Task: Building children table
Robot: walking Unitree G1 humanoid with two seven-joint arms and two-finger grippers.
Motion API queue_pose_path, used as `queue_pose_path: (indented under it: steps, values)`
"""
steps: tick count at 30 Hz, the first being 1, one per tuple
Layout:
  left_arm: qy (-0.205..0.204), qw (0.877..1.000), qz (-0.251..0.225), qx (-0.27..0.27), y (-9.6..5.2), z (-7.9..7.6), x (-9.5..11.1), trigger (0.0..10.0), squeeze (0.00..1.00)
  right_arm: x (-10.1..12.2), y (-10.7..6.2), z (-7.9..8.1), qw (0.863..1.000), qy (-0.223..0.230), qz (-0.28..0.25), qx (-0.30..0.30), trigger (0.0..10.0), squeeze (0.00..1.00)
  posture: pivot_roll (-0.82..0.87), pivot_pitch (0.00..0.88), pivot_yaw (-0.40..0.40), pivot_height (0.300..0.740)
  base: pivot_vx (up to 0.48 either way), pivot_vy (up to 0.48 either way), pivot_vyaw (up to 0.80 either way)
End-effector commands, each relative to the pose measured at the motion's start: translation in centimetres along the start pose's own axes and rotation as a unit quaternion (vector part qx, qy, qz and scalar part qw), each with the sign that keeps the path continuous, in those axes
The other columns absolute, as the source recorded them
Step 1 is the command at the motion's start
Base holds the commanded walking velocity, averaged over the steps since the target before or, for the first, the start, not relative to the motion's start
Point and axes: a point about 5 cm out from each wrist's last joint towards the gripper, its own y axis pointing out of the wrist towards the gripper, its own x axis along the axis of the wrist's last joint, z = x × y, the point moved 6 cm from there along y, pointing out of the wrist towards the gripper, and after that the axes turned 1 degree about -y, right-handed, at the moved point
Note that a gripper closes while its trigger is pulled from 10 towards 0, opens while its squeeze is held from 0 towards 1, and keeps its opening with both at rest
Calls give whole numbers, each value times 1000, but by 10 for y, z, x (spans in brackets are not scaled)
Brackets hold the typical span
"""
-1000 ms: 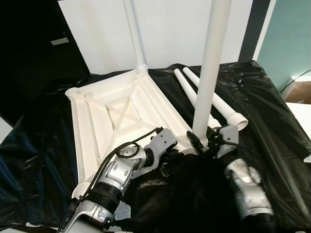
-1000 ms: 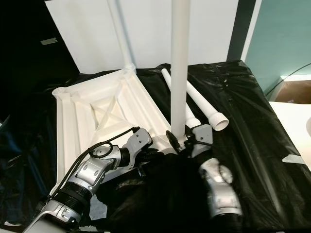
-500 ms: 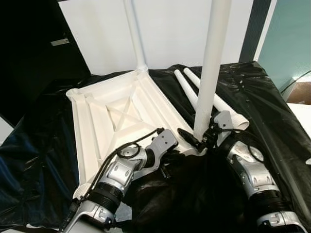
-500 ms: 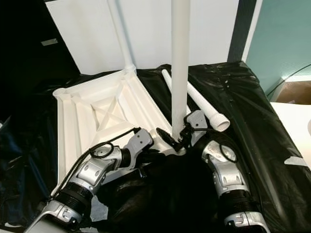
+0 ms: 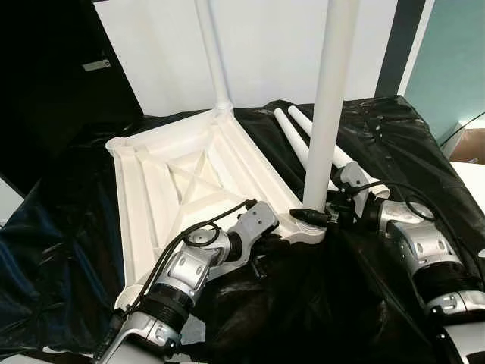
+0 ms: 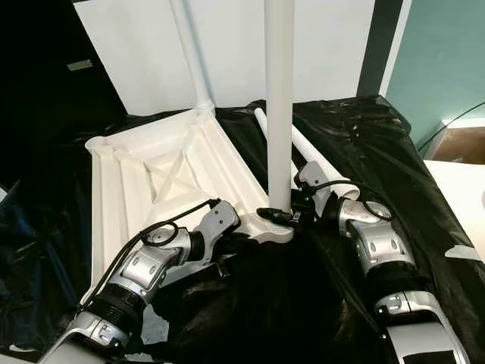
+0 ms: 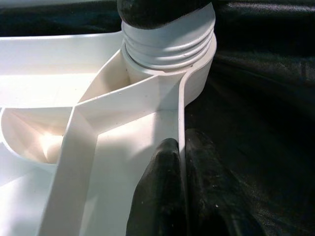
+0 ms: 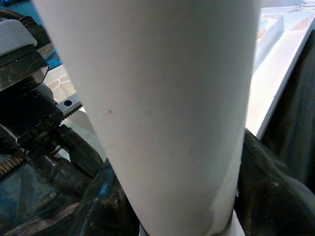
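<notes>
1. Upturned white plastic tabletop point(image 5: 182, 182), frame centre-left, on black sheeting point(image 5: 424, 152).
2. Left gripper point(image 7: 179, 196) pinches its rim, steadying it.
3. Right gripper point(image 5: 322, 218) clasps upright white leg point(image 5: 326, 114) at corner socket, likely screwing in.

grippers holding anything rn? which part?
Left gripper pinches the upturned tabletop's rim near the corner socket. Right gripper clamps the upright table leg at its base.
</notes>
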Motion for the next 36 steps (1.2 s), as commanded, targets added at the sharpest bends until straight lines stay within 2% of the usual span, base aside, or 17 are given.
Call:
queue_pose_path:
  steps: [1, 3, 6, 9, 12, 18, 21, 25, 26, 27, 28, 30, 31, 32, 33, 34, 36]
  values:
    - [-79, 996, 52, 2, 1, -11, -51, 10000, 0, 1, 5, 10, 1000, 15, -13, 24, 0, 0, -7, 0, 64, 740, 0, 0, 0]
    - [-79, 996, 52, 1, 1, -11, -51, 10000, 0, -1, 6, 18, 999, 35, -21, 22, 0, 0, -8, 0, 64, 740, 0, 0, 0]
    - [-79, 996, 50, 0, 2, -12, -50, 10000, 0, -10, 17, 50, 994, 81, -55, -37, 0, 0, -6, 0, 64, 740, 0, 0, 0]
    - [-79, 996, 52, 0, 2, -12, -51, 10000, 0, -11, 10, 33, 967, 90, -92, -222, 0, 0, -4, 0, 64, 740, 0, 0, 0]
    - [-80, 995, 51, 1, 0, -11, -51, 10000, 0, -12, -11, 16, 930, 77, -113, -340, 0, 0, 1, 0, 64, 740, 0, 0, 0]
    - [-80, 995, 53, 2, 0, -11, -52, 10000, 0, -13, -23, 10, 909, 74, -115, -392, 0, 0, -1, 0, 69, 740, 0, 0, 0]
    - [-79, 995, 55, 0, -1, -12, -53, 10000, 0, -13, -33, 5, 889, 66, -111, -440, 0, 0, -1, 0, 69, 740, 0, 0, 0]
    - [-79, 995, 56, -2, 0, -12, -53, 10000, 0, -12, -30, 7, 892, 65, -109, -433, 0, 0, -9, 0, 76, 740, 0, 0, 0]
    - [-78, 995, 56, -3, 0, -12, -52, 10000, 0, -11, -20, 12, 908, 64, -104, -401, 5882, 0, -12, 0, 78, 740, 0, 0, 0]
    - [-78, 995, 56, -3, 0, -12, -52, 10000, 0, -11, -20, 12, 908, 64, -104, -401, 5882, 0, -12, 0, 78, 740, 0, 0, 0]
    - [-77, 995, 56, -5, 1, -13, -52, 10000, 0, -9, -7, 22, 928, 75, -102, -350, 10000, 1000, -18, 0, 79, 740, 0, 0, 0]
    - [-77, 995, 56, -5, 1, -13, -52, 10000, 0, -9, -7, 22, 928, 75, -102, -350, 10000, 1000, -18, 0, 79, 740, 0, 0, 0]
    - [-76, 995, 56, -8, 2, -13, -51, 10000, 0, -5, 14, 40, 967, 69, -88, -228, 10000, 784, -23, 0, 76, 740, 0, 0, 0]
    - [-76, 995, 56, -8, 2, -13, -51, 10000, 0, -5, 14, 40, 967, 69, -88, -228, 10000, 784, -23, 0, 76, 740, 0, 0, 0]
    - [-76, 995, 56, -8, 2, -13, -51, 10000, 0, -2, 17, 43, 978, 59, -83, -184, 10000, 0, -24, 0, 75, 740, 0, 0, 0]
    - [-76, 995, 56, -8, 2, -13, -51, 10000, 0, -2, 17, 43, 978, 59, -83, -184, 10000, 0, -24, 0, 75, 740, 0, 0, 0]
    - [-76, 995, 56, -9, 3, -14, -52, 10000, 0, 1, 15, 47, 993, 27, -67, -94, 10000, 0, -26, 0, 74, 740, 0, 0, 0]
